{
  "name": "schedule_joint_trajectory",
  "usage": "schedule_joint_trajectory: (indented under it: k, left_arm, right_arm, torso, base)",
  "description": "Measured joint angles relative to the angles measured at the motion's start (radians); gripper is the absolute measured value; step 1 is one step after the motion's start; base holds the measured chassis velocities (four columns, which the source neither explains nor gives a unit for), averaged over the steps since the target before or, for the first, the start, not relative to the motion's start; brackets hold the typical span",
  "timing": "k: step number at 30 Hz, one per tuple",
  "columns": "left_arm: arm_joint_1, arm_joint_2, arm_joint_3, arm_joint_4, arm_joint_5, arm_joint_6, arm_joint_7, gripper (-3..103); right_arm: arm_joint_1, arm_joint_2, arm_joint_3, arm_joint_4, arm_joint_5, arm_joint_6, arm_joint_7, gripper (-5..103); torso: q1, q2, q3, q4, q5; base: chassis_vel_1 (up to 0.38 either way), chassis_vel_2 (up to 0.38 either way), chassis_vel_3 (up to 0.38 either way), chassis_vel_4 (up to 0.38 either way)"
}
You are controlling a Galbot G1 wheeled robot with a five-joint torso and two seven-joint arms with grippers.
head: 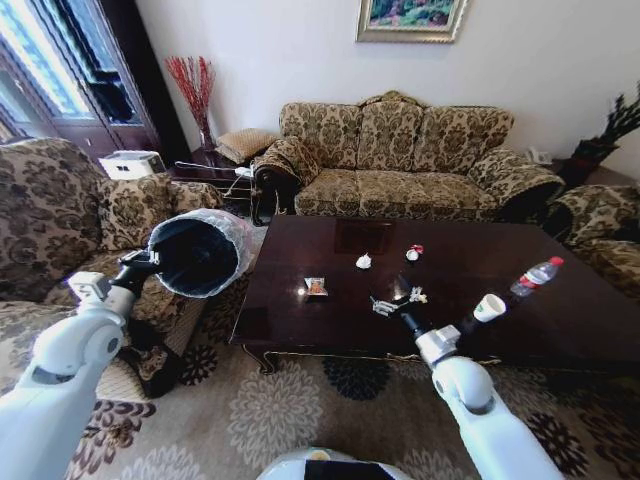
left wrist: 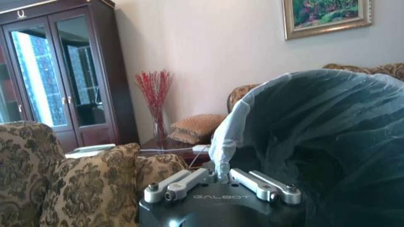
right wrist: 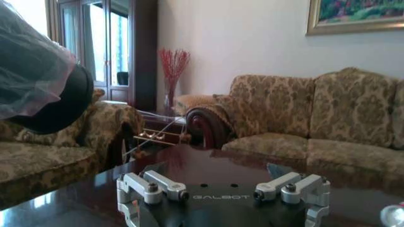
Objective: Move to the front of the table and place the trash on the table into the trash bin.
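My left gripper (head: 150,264) is shut on the rim of the trash bin (head: 200,252) and holds it in the air, tipped on its side, left of the table (head: 560,330). Its fingers (left wrist: 189,182) pinch the whitish bag at the bin's (left wrist: 328,142) rim. My right gripper (head: 400,298) is open, low over the table's front part, with nothing between its fingers (right wrist: 136,189). Trash lies on the glossy top: a snack wrapper (head: 316,286), crumpled white paper (head: 364,262), a red-and-white scrap (head: 414,253), a white paper cup (head: 489,307) and a clear red-capped bottle (head: 536,277). The bin (right wrist: 44,90) hangs beyond the table's end.
A patterned sofa (head: 420,160) stands behind the table and an armchair (head: 60,220) sits at the left, close under the bin. Another armchair (head: 600,225) is at the right. Patterned carpet (head: 280,410) lies in front of the table.
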Motion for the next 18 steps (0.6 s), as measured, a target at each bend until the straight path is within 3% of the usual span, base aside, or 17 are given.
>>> schedule_joint_trajectory:
  k: [8, 18]
  left_arm:
    - [0.000, 0.000, 0.000, 0.000, 0.000, 0.000, 0.000, 0]
    - [0.000, 0.000, 0.000, 0.000, 0.000, 0.000, 0.000, 0]
  right_arm:
    - [0.145, 0.057, -0.167, -0.158, -0.056, 0.073, 0.041, 100]
    - [0.108, 0.055, -0.161, -0.159, -0.051, 0.039, 0.019, 100]
  torso:
    - [0.000, 0.000, 0.000, 0.0005, 0.0000]
    - [0.000, 0.000, 0.000, 0.0000, 0.0000]
  base:
    - [0.000, 0.000, 0.000, 0.000]
    - [0.000, 0.000, 0.000, 0.000]
